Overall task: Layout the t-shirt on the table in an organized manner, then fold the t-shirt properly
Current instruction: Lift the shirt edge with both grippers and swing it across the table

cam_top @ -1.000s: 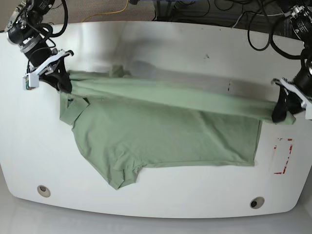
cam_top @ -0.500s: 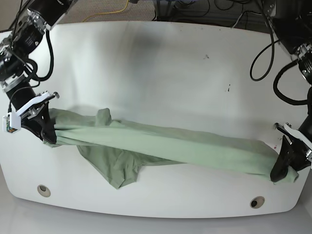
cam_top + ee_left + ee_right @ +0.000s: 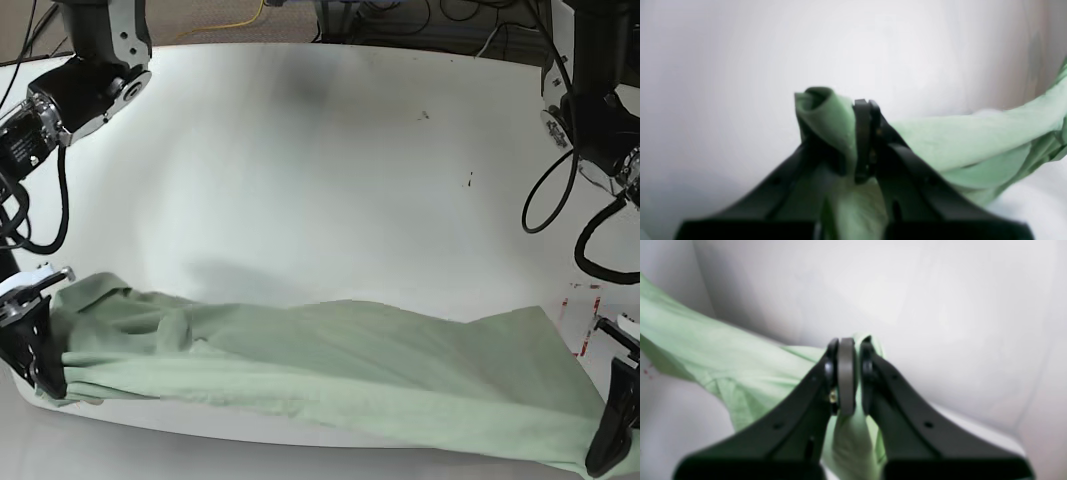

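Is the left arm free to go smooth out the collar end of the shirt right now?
Probably not: the left tool is shut on the t-shirt hem, and the collar end sits across the table by the right tool.

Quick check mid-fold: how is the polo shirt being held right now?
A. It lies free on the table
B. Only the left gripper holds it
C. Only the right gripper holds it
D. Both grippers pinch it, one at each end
D: the left gripper and the right gripper each clamp a bunch of the polo shirt, stretched between them along the table front edge.

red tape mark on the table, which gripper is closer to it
Left. The left gripper holds the t-shirt just below the red tape mark; the right gripper is across the table.
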Controlling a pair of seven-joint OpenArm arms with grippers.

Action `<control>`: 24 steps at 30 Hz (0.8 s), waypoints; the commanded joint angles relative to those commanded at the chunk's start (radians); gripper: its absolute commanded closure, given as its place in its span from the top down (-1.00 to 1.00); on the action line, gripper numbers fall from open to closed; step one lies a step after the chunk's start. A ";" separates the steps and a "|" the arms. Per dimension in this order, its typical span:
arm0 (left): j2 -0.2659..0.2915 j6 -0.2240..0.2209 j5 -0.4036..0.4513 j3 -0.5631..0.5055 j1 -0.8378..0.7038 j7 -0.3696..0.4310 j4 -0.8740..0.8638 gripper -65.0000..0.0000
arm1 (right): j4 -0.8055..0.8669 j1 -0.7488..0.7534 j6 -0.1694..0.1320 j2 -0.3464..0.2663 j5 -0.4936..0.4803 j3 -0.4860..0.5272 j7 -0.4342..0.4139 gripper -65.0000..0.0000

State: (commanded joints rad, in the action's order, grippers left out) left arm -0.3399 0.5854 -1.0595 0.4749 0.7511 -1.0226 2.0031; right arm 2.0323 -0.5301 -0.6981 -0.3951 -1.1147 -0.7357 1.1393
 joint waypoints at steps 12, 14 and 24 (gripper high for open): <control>-0.002 0.000 -0.216 0.115 0.107 0.002 0.002 -0.99 | 0.000 -0.106 0.000 -0.100 -0.206 -0.020 0.000 -1.00; -0.005 0.000 -0.264 0.158 0.095 -0.003 0.002 -0.99 | 0.000 -0.089 0.000 -0.107 -0.244 -0.064 0.000 -1.00; -0.046 -0.005 -0.298 0.250 -0.083 -0.002 0.000 -0.99 | -0.003 0.058 0.000 -0.155 -0.308 -0.147 0.000 -1.00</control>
State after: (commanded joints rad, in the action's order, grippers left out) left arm -0.3859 0.5808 -1.3571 0.7250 0.6682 -1.0242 2.0031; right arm 2.0292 -0.4718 -0.6981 -0.5501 -1.4231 -0.8830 1.1393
